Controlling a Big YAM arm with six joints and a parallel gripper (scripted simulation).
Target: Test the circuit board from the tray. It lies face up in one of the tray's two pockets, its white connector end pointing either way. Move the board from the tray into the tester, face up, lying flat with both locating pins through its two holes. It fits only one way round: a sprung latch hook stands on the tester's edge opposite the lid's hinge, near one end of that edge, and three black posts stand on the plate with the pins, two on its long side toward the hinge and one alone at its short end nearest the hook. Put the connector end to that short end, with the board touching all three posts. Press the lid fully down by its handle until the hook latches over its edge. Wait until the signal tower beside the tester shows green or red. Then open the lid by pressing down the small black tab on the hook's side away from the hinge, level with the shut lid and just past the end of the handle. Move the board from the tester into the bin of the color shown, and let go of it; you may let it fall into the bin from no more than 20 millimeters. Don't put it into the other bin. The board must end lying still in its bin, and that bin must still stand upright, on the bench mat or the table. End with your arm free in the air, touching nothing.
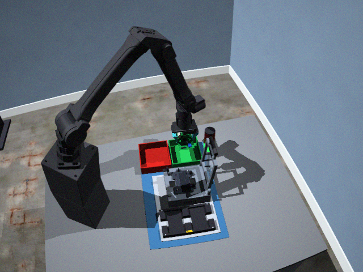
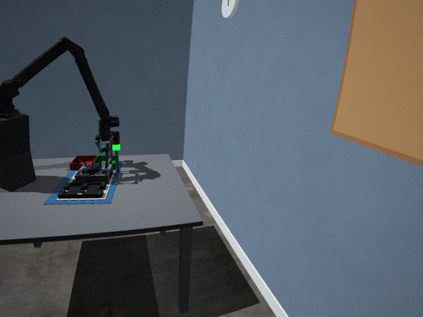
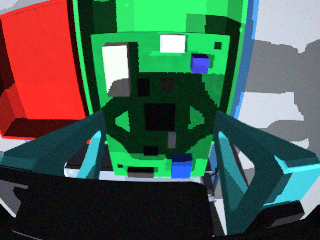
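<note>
The teal-fingered gripper holds the flat green circuit board above the green plastic bin.

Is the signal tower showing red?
No. In the exterior view the signal tower glows green, beside the gripper over the green bin.
</note>
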